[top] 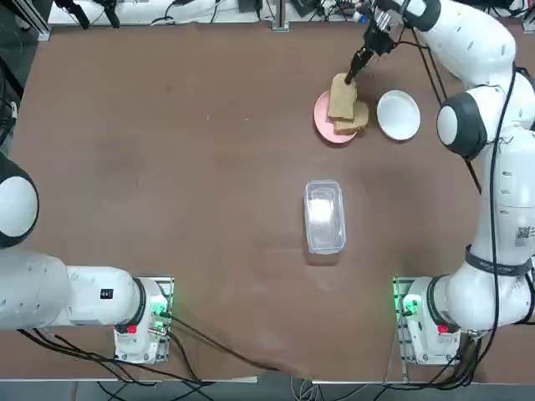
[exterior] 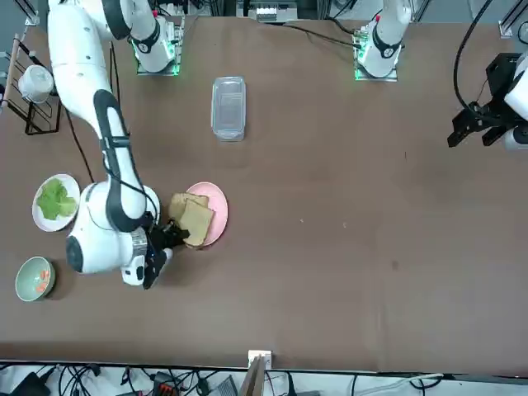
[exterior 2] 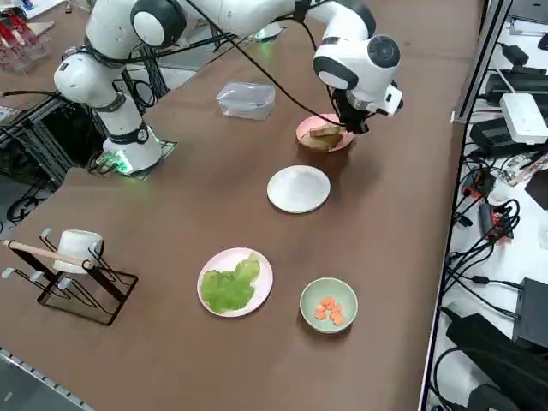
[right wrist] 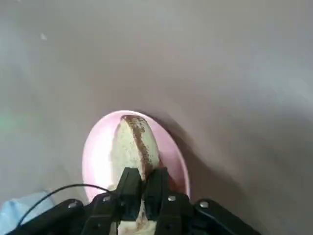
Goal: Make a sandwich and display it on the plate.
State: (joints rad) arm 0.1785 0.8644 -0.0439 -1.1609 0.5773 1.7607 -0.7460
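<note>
Square tan-brown bread slice pinched at its far edge by my right gripper, fingers closed on it; it is tilted up over the round pink plate, near the table's far edge. A second slice lies flat on that plate. The small round plain white plate sits just beside, bare. I judge bread light, soft, floppy and easily torn: an edge pinch is marginal, keep moves slow. Green lettuce leaves wait on another plate.
</note>
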